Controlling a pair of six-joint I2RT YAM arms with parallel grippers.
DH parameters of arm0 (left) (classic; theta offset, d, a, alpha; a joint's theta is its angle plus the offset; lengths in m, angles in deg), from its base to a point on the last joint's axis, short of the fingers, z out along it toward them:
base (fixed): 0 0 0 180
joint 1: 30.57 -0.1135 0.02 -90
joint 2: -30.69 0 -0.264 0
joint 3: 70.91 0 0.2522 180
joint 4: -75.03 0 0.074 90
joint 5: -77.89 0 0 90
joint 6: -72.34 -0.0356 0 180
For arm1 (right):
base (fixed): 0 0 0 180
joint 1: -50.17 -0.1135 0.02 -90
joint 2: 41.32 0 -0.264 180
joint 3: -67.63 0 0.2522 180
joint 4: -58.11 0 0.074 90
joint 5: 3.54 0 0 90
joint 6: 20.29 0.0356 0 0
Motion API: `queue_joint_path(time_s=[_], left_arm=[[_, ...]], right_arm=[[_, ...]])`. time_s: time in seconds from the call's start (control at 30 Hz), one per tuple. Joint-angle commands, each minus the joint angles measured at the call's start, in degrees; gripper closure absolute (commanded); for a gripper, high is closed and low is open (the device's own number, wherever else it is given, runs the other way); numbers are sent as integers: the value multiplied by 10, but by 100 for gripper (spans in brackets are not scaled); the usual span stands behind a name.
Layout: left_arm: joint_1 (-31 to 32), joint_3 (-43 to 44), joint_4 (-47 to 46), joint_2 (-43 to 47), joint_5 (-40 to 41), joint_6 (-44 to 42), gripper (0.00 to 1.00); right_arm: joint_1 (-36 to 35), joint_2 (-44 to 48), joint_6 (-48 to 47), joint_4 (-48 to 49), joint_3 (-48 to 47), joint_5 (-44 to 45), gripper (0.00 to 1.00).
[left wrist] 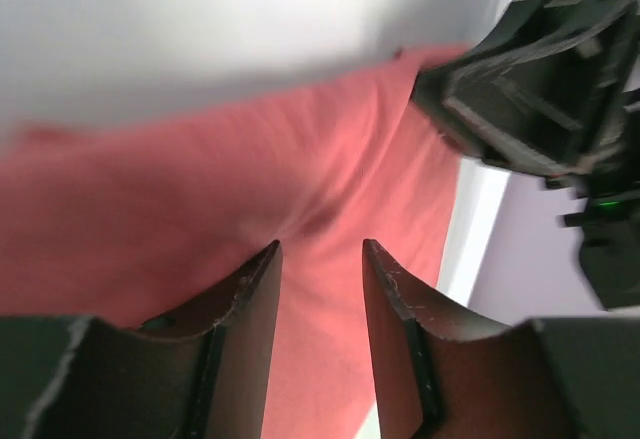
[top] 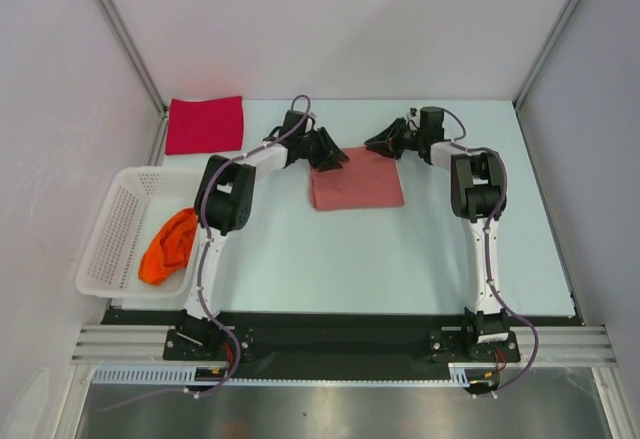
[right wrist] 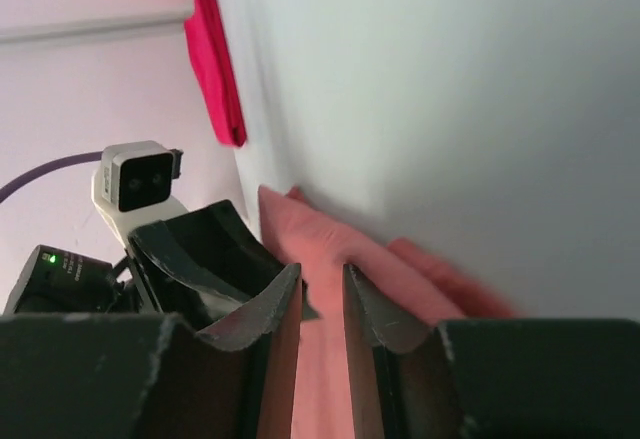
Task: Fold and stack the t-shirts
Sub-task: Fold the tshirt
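Left hand (left wrist: 320, 251) was half spread over the pink tee (left wrist: 150, 209), gripping nothing. Right hand (right wrist: 320, 274) was narrowly parted, empty, at the tee's far edge.

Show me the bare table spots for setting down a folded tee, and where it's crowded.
Free: the near strip between both arms, in front of the salmon-pink tee; the table right of the right arm. Crowded: that tee's far edge, where left gripper and right gripper meet; the left side, with basket and red tee.
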Motion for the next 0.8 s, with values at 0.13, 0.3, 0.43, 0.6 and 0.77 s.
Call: queue_joint_path(time_s=[0.13, 0.3, 0.43, 0.6, 0.77], left_arm=[[-59, 119, -35, -80, -43, 38, 55], [-61, 95, 17, 25, -52, -13, 53], [-54, -97, -65, 158, -64, 24, 51], [-6, -210, -157, 230, -87, 61, 52], [12, -281, -190, 218, -71, 46, 55]], right_arm=[[36, -84, 29, 1, -119, 10, 74], [57, -37, -48, -158, -187, 18, 73], [75, 56, -107, -239, -150, 18, 71], [48, 184, -80, -140, 31, -23, 68], [-1, 216, -38, -18, 194, -49, 70]])
